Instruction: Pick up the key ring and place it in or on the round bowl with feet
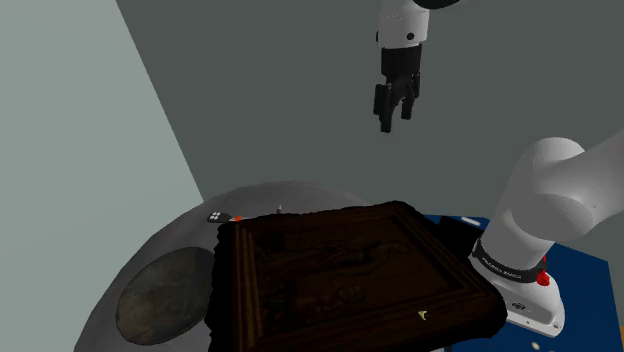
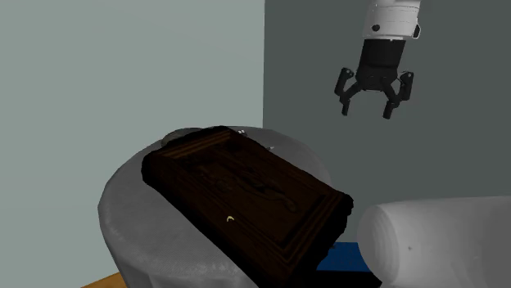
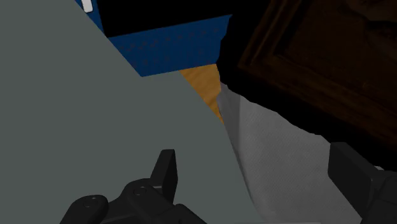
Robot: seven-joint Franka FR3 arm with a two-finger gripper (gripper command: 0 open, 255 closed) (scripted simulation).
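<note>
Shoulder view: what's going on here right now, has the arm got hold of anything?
Not yet. The tool hangs open and empty, high above the round grey table. A dark carved tray lies on that table. What is likely the key ring, a small dark and orange-red piece, rests on the table by the tray's far left corner in the shoulder view, well below the tool and not yet touched.

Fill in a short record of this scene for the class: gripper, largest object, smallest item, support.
Gripper: open, empty, high above the slab
Dark brown carved slab: lies on the grey round top
Small yellowish item: on the slab, too small to identify
Grey round top: bears the slab
</note>
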